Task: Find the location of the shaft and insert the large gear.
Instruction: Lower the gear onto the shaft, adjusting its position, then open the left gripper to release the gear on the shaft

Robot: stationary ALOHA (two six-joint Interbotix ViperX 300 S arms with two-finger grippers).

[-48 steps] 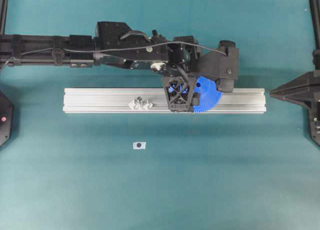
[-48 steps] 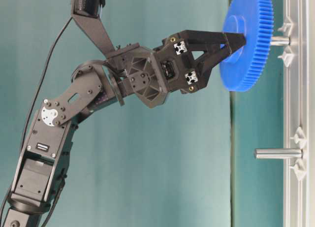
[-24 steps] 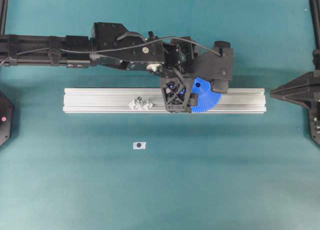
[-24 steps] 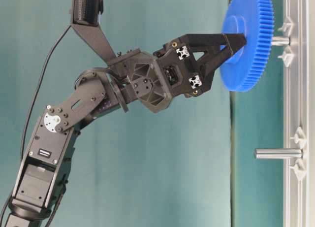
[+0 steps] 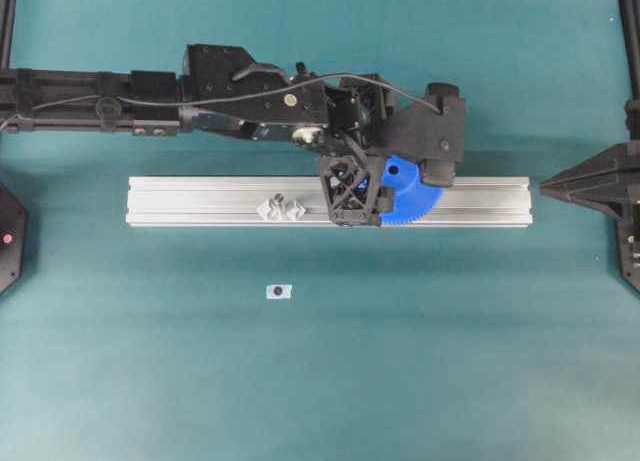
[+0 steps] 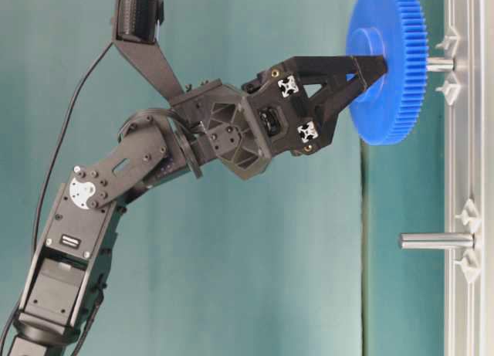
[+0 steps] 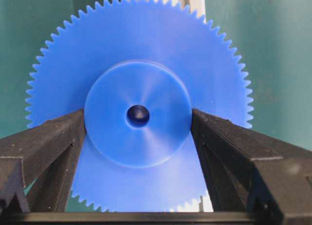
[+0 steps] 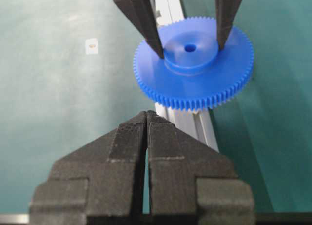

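The large gear [image 6: 390, 101], bright blue with fine teeth, hangs just above the aluminium rail [image 5: 200, 201]. My left gripper [image 7: 138, 116] is shut on its raised hub [image 7: 146, 147], one finger on each side. The shaft [image 6: 440, 63] is a thin grey peg standing off the rail directly under the gear's centre. Its tip is hidden behind the gear. In the overhead view the gear [image 5: 412, 199] and my left arm cover the shaft. My right gripper [image 5: 545, 189] is shut and empty, off the rail's right end, and looks at the gear [image 8: 195, 83].
A second clear mount [image 5: 281, 208] with its own longer peg [image 6: 436, 240] stands further left on the rail. A tiny white tag [image 5: 279, 292] with a dark dot lies on the teal mat in front of the rail.
My left arm has shifted slightly left and the gear has moved with it, no closer to the rail. The right arm has not moved.
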